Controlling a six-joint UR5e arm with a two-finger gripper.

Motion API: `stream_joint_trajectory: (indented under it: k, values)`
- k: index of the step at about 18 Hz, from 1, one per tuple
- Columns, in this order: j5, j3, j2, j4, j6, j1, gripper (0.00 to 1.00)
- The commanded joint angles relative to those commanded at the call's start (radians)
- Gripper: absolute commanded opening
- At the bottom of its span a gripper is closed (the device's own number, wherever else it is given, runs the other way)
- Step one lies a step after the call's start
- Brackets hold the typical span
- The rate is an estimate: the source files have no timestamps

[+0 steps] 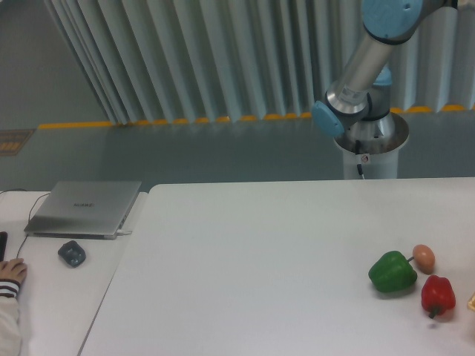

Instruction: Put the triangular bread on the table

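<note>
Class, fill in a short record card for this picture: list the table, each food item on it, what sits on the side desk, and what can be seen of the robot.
table: large plain white tabletop
vegetables: glossy green bell pepper; shiny red bell pepper, right of the green one
egg: small brown egg, behind both peppers
bread: only a tan sliver at the right edge; cannot confirm
side desk: closed grey laptop; dark grey mouse
robot: silver and blue arm; jaws out of view
</note>
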Motion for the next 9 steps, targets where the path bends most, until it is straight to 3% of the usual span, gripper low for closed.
stream_joint_trajectory:
  k: [4, 9]
  values:
    - [0.034, -0.006, 0.021, -0.012, 0.002, -0.020, 0.18]
    - [0.090, 0.000, 0.064, -0.078, 0.005, -0.077, 0.18]
